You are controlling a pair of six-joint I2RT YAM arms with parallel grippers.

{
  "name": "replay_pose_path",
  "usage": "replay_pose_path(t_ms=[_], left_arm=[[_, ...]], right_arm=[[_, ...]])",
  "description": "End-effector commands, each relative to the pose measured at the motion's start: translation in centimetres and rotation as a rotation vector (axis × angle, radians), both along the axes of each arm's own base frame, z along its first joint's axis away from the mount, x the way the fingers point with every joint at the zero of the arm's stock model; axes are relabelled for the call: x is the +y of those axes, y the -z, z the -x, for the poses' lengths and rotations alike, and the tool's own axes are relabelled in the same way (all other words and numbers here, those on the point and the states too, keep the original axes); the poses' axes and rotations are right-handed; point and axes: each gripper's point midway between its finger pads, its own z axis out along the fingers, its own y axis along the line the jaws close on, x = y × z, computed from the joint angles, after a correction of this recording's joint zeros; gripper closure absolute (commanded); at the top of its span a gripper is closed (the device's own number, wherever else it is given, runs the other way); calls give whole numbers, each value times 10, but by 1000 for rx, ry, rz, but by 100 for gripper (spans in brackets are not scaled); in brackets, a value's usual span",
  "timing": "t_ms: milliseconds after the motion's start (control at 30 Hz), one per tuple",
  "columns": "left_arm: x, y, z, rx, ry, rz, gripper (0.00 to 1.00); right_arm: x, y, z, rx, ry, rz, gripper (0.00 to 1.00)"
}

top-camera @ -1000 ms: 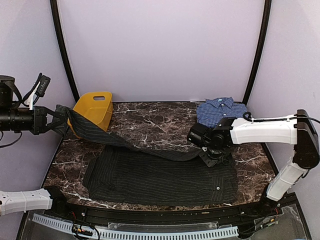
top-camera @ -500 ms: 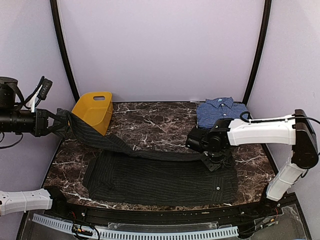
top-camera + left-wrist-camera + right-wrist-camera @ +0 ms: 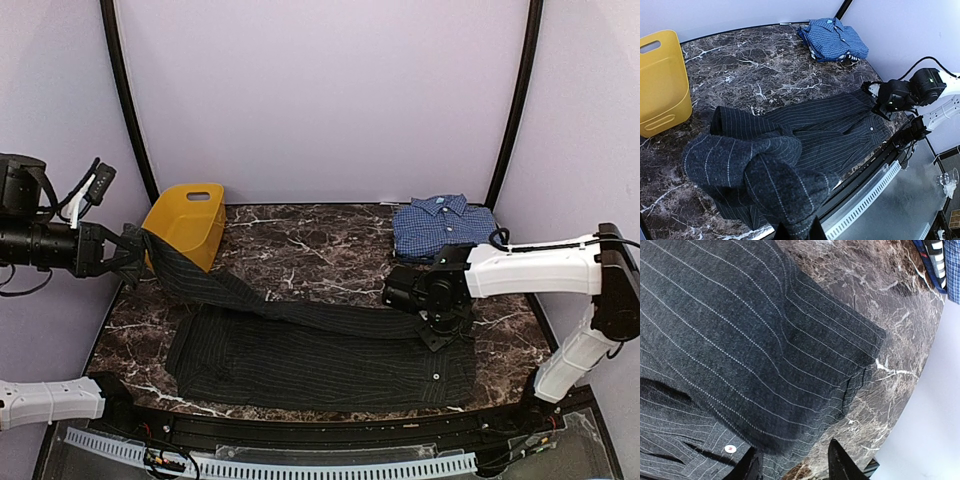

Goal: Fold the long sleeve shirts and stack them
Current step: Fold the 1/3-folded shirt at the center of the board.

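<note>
Lower than a second before, the left gripper [image 3: 118, 255] hung off the table's [image 3: 300, 235] left edge, just beside the yellow basket [image 3: 185, 222]. The strip of cloth it carried had sunk from a slack span in the air to lie along the far edge of the garment. Its jaws were clamped on a bunched end of the black pinstriped shirt [image 3: 320, 360], with folds of cloth wrapped around them in the left wrist view.

From that grip the strip ran down and to the right, its long axis nearly side to side. The shirt's body lay spread flat on the near half of the table, nearer the arm bases than the strip.

At the strip's right end the right gripper [image 3: 438, 328] had dropped closer to the table and let go. Its fingers [image 3: 840, 462] stood apart over the cloth's edge with nothing between them. So the loose cloth lay straight below the right fingers, while the raised end was in the left arm's keeping alone. Laying that end down looked to be a matter of carrying it rightward along the same line.

Behind the right arm, the blue checked shirt [image 3: 440, 225] sat folded in the far right corner, well apart from the black one.
</note>
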Motion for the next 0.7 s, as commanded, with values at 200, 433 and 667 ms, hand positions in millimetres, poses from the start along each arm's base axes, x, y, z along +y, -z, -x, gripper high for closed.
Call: replay_pose_path(t_ms=[200,433,667], left_arm=[[-11,-7,4,-36,80,33,100],[-14,-19,-5,-92,69,48,100],[-54,11,-14,-6,207,112,100]], right_arm=[[20,-19,1,-23,-48,-100,43],[67,-25,-33,-113,-98,-362,45],[66,1,-69,-139,-73,-433,45]])
